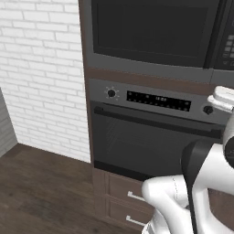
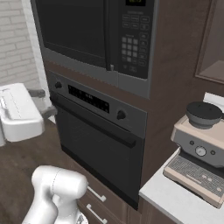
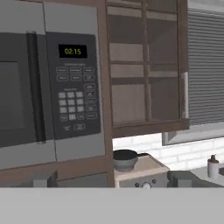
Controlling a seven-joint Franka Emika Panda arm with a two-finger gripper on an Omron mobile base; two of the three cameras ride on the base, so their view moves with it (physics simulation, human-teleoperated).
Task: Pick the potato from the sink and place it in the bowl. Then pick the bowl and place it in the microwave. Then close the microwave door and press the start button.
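We see the microwave [image 2: 94, 37], dark and boxy, built in above the oven [image 2: 96, 140], its glossy flat door [image 1: 153, 29] closed beside the button keypad [image 3: 76, 94]. Our jaws stand released and empty, their blunt dark tips [image 3: 43, 180] low before it. A boxy steel coffee machine [image 2: 199, 151] sits on the pale surface [image 2: 175, 199].

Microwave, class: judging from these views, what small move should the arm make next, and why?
Probably ease the open hand forward towards the keypad to press start: the microwave door already looks shut, and the empty hand faces the keypad. Which key is start is too small to tell.
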